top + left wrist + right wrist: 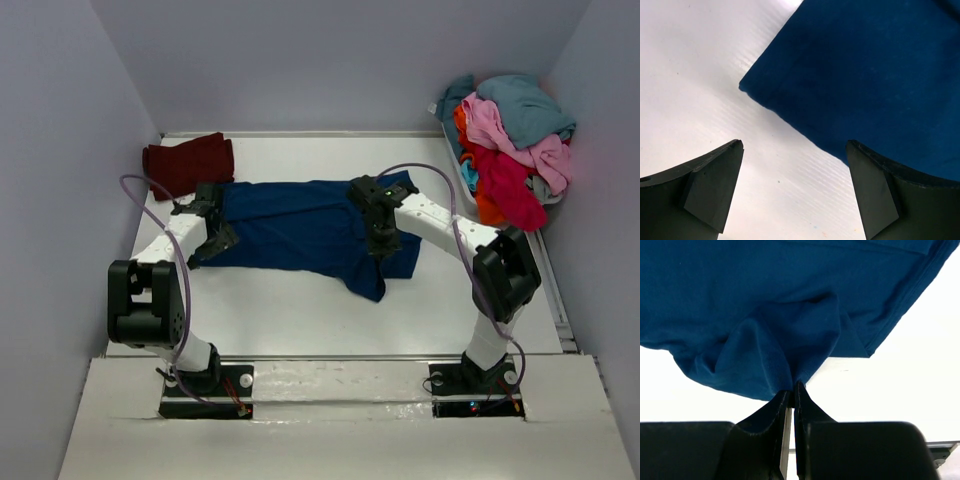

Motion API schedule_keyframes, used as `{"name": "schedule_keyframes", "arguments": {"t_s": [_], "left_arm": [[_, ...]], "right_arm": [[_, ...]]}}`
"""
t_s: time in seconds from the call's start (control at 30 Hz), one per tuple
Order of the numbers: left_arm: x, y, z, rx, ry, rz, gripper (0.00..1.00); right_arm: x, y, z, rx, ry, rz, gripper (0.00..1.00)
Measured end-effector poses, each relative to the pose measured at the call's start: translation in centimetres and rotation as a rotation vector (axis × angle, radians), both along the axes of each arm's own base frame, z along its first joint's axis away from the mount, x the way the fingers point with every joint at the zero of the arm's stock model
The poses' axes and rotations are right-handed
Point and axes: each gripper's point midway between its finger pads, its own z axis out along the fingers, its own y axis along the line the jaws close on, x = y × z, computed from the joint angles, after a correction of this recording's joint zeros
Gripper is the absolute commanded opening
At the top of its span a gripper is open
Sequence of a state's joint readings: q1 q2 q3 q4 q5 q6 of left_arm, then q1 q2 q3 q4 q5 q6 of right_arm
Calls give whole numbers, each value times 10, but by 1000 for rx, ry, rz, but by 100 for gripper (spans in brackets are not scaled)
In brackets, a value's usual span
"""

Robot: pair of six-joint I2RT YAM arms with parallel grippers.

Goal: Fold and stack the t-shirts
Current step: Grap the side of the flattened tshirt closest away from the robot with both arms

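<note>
A: What is the right gripper (pixel 792 387) doing at the near edge of the cloth?

B: Its fingers are pressing together on a pinch of the navy t-shirt (pixel 300 225), toward the shirt's near-right part. The fabric is bunching into a small peak at the tips.

A: And the left gripper (pixel 795 144)?

B: Its fingers are standing wide apart, holding nothing. It is hovering over the white table (pixel 300 310), right at the shirt's near-left corner.

A: Which step is in hand, then?

B: Judging by that, the navy shirt is being folded. It is lying spread left to right across the middle of the table, with one side gripped and the other not yet.

A: What is the next move calling for?

B: Probably the left gripper dropping onto its corner and closing, so that both are lifting the near edge evenly and carrying it toward the far edge.

A: And farther back?

B: A dark maroon t-shirt (pixel 190 160) is lying folded at the far left, close beside the navy one. A heap of unfolded t-shirts (pixel 515 140) is waiting at the far right.
</note>
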State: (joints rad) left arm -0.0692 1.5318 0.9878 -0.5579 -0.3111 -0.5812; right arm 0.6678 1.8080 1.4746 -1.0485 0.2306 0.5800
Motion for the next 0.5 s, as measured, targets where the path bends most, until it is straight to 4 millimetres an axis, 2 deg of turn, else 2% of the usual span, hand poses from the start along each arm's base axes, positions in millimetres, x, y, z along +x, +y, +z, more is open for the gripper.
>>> {"name": "schedule_keyframes", "arguments": {"t_s": [0.33, 0.47, 0.5], "left_arm": [[-22, 5, -19, -11, 60, 32, 94], [-25, 9, -23, -21, 65, 52, 79], [-23, 10, -23, -22, 59, 55, 70]], "right_arm": [[-6, 0, 5, 32, -7, 8, 12], [-6, 1, 5, 40, -7, 11, 12], [-6, 1, 5, 40, -5, 11, 12]]}}
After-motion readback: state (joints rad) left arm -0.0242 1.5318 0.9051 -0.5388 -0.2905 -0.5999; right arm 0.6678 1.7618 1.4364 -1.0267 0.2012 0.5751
